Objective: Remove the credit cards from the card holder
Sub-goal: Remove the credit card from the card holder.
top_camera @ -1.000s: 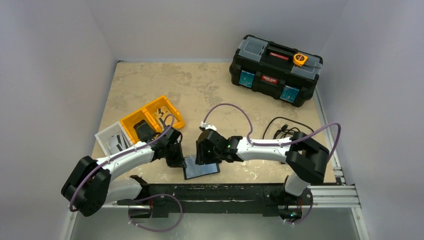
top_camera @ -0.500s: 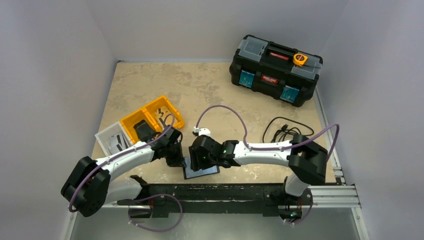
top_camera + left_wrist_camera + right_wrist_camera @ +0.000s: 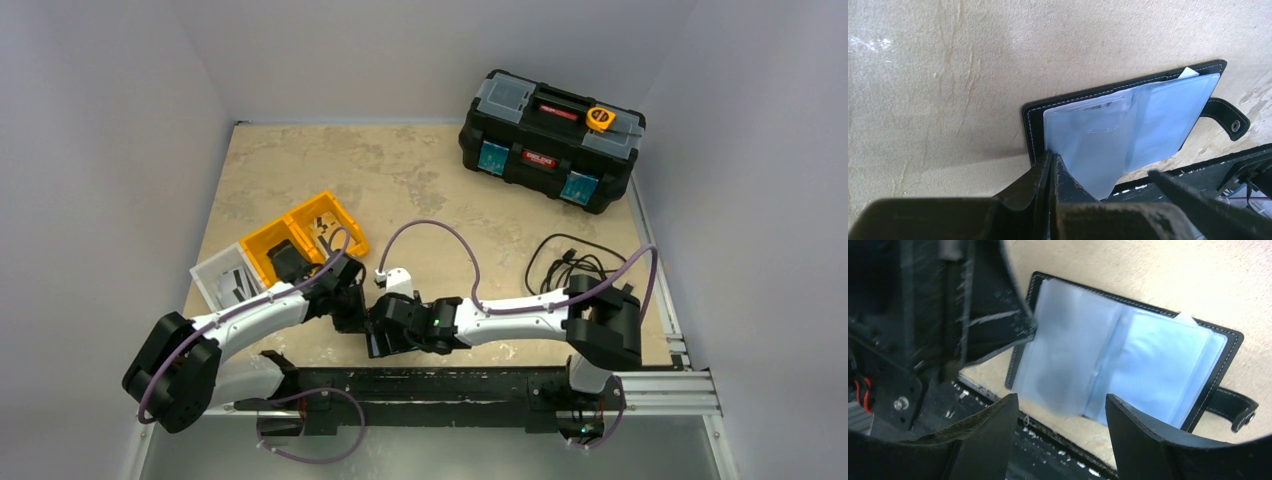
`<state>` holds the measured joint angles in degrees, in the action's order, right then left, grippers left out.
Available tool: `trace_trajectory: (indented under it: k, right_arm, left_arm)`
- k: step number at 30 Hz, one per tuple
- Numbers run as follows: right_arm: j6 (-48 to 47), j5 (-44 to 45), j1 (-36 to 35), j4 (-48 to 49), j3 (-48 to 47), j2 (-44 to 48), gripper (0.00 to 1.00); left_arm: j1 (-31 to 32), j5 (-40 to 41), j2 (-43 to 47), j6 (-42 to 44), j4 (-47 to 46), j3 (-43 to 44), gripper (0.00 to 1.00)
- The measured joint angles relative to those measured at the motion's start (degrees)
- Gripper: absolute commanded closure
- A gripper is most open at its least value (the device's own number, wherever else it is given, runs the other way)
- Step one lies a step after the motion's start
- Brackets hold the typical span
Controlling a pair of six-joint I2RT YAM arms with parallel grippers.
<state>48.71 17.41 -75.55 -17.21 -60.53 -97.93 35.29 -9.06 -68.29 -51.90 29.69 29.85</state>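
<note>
A: Left side first. How did the left gripper [image 3: 1050, 160] stand?

B: Fingers pressed together, tips down on the corner of the card holder [image 3: 1108, 90] nearest them, where the clear sleeves [image 3: 1148, 115] met the black border. Whether a sleeve edge was nipped between them or only pinned under them could not be told. The left arm reached forward and inward from its base, wrist low to the table.

A: And the holder?

B: It lay open and flat, directly ahead of those tips, with its snap strap [image 3: 1228, 117] at the end farthest from them. The credit cards appeared to be in the sleeves still. Only a pale corner [image 3: 1185, 319] showed past the sleeve top, on the page away from the left fingers.

A: Right side?

B: The right gripper [image 3: 1060, 400] hung just over the holder, fingers spread, nothing between them. The right arm lay stretched leftward along the near table edge, wrist tipped down, close beside the left wrist.

A: Judgement on the step?

B: Probably the reach for a first card. Best aimed at that exposed corner, with one finger on each side, a light close, and a pull along the sleeve's opening while the left tips held the holder down. Risks: catching sleeve film with the card, or bumping the left fingers.
</note>
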Motion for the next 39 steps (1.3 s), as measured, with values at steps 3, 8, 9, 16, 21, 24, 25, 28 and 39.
trace_trajectory:
  k: [3,8,9,16,21,24,25,28,39]
  right_arm:
    - [-1.1,3.8,-4.0,-1.2,-1.0,0.8,0.40]
    - [-3.5,8.9,-9.0,-3.1,-5.0,-0.4,0.45]
    - [-4.0,9.7,-9.8,-3.4,-6.0,-1.0,0.46]
    - [-6.2,14.1,-12.2,-6.1,-10.5,-7.8,0.56]
    - [-6.8,17.1,-12.2,-9.0,-12.0,-11.0,0.59]
    - [-6.8,18.5,-12.2,-9.6,-12.8,-11.7,0.60]
    - [-6.9,19.1,-12.2,-9.7,-12.9,-11.8,0.60]
    - [-6.9,19.9,-12.2,-10.4,-13.7,-12.3,0.60]
    - [-5.9,22.9,-12.5,-12.5,-16.4,-14.5,0.64]
  left_arm:
    - [0.0,-0.2,-0.4,0.0,0.1,0.4,1.00]
    - [0.0,-0.6,-1.2,0.0,0.0,1.0,1.00]
    - [0.0,-0.7,-1.2,0.0,0.1,1.0,1.00]
    - [0.1,-0.9,-1.6,0.0,0.1,1.6,1.00]
    - [0.1,-1.0,-1.7,0.0,0.2,1.7,1.00]
    - [0.1,-1.0,-1.9,0.0,0.2,1.8,1.00]
    - [0.1,-1.0,-1.9,0.0,0.2,1.8,1.00]
    - [0.1,-1.1,-1.9,0.0,0.2,1.9,1.00]
    - [0.0,-1.2,-1.9,0.0,0.3,1.9,1.00]
